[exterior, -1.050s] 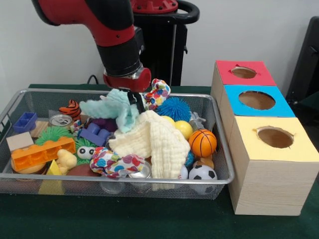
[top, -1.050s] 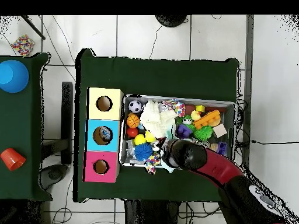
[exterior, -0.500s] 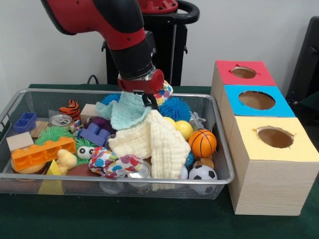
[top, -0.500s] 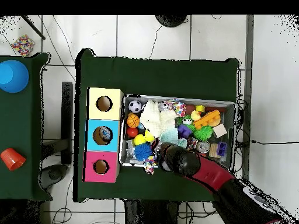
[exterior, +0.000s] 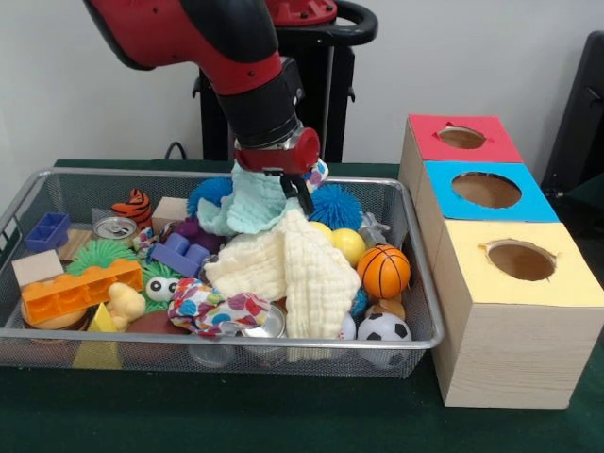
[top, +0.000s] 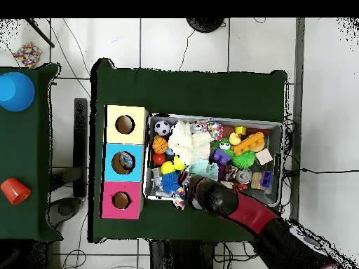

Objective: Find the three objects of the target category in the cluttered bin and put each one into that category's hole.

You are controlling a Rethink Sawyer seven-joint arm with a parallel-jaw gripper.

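My gripper (exterior: 286, 187) is shut on a pale teal cloth (exterior: 247, 205), which hangs from it just above the back of the wire bin (exterior: 427, 283). Below it a cream waffle cloth (exterior: 302, 264) lies draped over the toys, and a patterned cloth (exterior: 217, 307) lies at the front. To the right stands the wooden box with a red hole (exterior: 461, 138), a blue hole (exterior: 486, 190) and a yellow hole (exterior: 521, 260). In the overhead view the teal cloth (top: 202, 168) shows beside the arm (top: 219, 199), which hides the gripper.
The bin also holds a basketball (exterior: 383, 270), a soccer ball (exterior: 382, 327), a yellow ball (exterior: 347, 243), a blue spiky ball (exterior: 332, 204), an orange brick (exterior: 80, 288) and a can (exterior: 115, 228). The black pedestal (exterior: 311, 85) stands behind the bin.
The gripper has carried the teal cloth to the right in the front view, toward the box. The cloth still trails to the left of the gripper's fingers.
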